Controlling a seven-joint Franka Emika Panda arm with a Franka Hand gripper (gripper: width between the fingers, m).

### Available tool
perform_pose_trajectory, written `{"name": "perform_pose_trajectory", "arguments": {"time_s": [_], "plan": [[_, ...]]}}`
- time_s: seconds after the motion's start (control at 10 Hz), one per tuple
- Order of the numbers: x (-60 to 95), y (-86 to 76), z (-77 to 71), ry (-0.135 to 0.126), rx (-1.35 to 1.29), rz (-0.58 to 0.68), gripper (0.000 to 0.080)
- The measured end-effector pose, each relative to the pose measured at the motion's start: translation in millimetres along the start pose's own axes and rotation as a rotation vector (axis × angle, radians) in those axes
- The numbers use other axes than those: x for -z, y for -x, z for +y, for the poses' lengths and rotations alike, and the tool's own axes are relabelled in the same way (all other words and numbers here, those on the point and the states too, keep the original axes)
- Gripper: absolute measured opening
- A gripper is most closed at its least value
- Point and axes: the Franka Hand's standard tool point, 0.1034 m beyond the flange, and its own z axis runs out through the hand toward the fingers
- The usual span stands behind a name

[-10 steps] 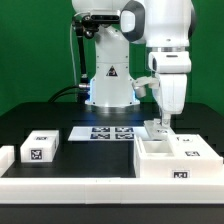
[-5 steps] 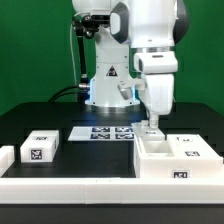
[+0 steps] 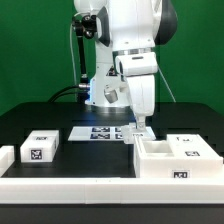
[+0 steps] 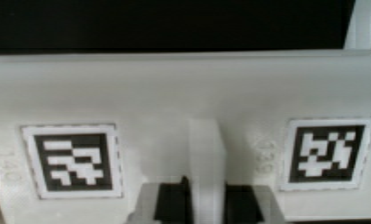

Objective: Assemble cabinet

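Observation:
The cabinet body (image 3: 178,160), a large white open box with square tags, stands at the front on the exterior view's right. My gripper (image 3: 140,129) points down at its back left corner. In the wrist view a white piece held in my gripper fills most of the picture and carries two tags. My dark fingers (image 4: 166,203) sit close together on either side of a thin white ridge (image 4: 207,150) between the tags. My gripper (image 4: 208,205) looks shut on that ridge. A small white tagged block (image 3: 40,148) lies on the exterior view's left, and another (image 3: 6,156) lies at the left edge.
The marker board (image 3: 105,132) lies flat behind the cabinet body, in front of the robot base (image 3: 108,85). A long white ledge (image 3: 70,188) runs along the table's front edge. The black tabletop (image 3: 95,155) separates the blocks from the body.
My gripper and wrist have moved steadily toward the exterior view's left, along the back of the cabinet body. The body and the small blocks stay about where they were.

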Motion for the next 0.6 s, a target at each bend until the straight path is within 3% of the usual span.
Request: {"name": "perform_pose_trajectory", "arguments": {"time_s": [0.2, 0.6], "plan": [[19.3, -14.8, 16.0, -0.003, -0.016, -0.033, 0.0062], [17.2, -13.9, 15.5, -0.007, -0.036, -0.029, 0.0062]]}}
